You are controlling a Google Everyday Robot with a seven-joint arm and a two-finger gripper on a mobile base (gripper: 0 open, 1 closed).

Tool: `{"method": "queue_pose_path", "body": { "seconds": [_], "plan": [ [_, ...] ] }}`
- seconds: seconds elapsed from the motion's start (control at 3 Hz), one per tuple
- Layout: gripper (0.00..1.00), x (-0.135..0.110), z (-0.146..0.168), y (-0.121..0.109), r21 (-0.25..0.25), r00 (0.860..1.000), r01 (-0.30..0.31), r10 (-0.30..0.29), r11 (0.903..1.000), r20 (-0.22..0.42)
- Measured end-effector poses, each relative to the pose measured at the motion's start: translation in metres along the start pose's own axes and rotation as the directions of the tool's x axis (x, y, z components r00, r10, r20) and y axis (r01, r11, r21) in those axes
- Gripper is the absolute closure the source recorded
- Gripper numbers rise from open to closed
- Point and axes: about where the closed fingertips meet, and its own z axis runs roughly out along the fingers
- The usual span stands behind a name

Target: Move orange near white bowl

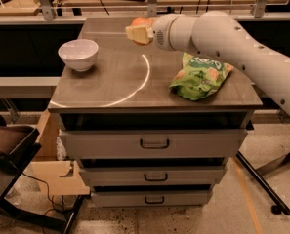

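The white bowl (79, 54) stands at the left of the cabinet top (115, 79). My gripper (139, 30) hangs above the middle back of the top, to the right of the bowl and well apart from it. It is shut on the orange (140, 22), which shows as an orange patch between and above the pale fingers (136, 34). The white arm reaches in from the right.
A green snack bag (200, 76) with orange patches lies at the right of the top, under the arm. The cabinet has three closed drawers (154, 144). A cardboard box (54, 172) sits at the lower left, and a railing runs behind.
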Motion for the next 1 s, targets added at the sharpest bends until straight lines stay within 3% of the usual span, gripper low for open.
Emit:
{"method": "queue_pose_path", "body": {
  "seconds": [1.0],
  "plan": [
    [1.00,0.033,0.020,0.058,-0.029,0.997,0.074,-0.073,0.9968,0.031]
  ]
}}
